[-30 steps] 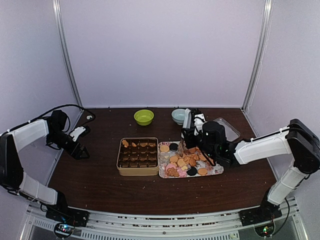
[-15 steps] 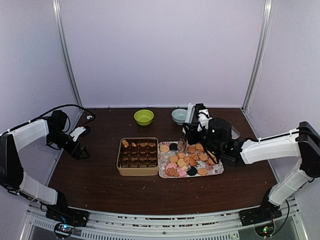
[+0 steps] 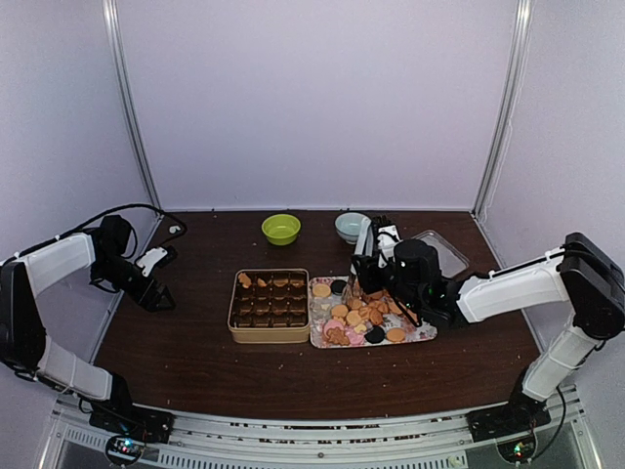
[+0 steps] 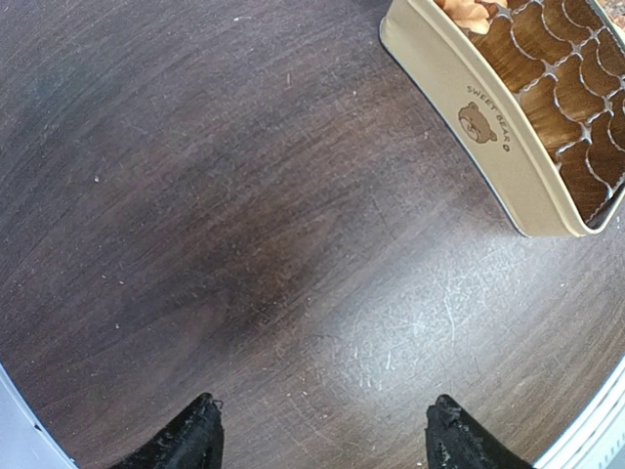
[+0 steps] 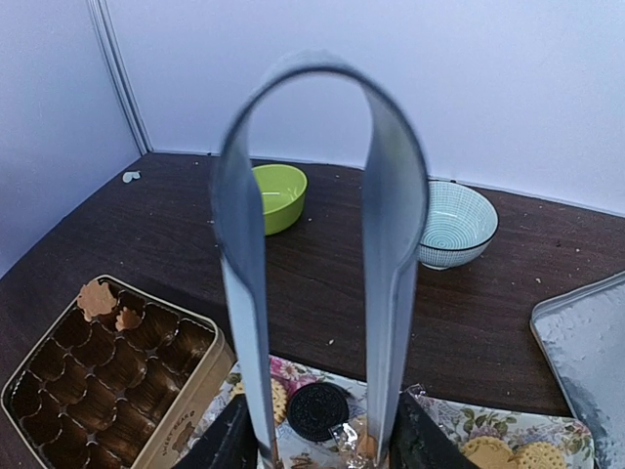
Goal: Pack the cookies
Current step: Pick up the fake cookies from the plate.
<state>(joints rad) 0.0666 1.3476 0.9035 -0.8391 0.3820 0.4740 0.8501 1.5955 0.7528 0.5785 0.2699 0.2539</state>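
Surface: dark wood table [image 3: 195,362], pale lilac walls [image 3: 312,98] on 3 sides | cookies [image 3: 363,315]: heaped on floral tray [image 3: 425,334], some at tin [image 4: 488,127]'s far edge | right gripper [image 5: 327,440]: I see it clamping tongs [image 5: 391,244], arms pointing down over the tray's cookies | left gripper [image 4: 317,440]: spread wide, holding nothing, over bare wood beside tin

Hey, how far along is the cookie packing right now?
Barely started. Done: a few cookies sit at the far edge of the tin; most cups look empty. In hand: the right end effector grips tongs, tips down at the floral tray. Left: the pile of cookies on that tray; the left end effector hangs open.
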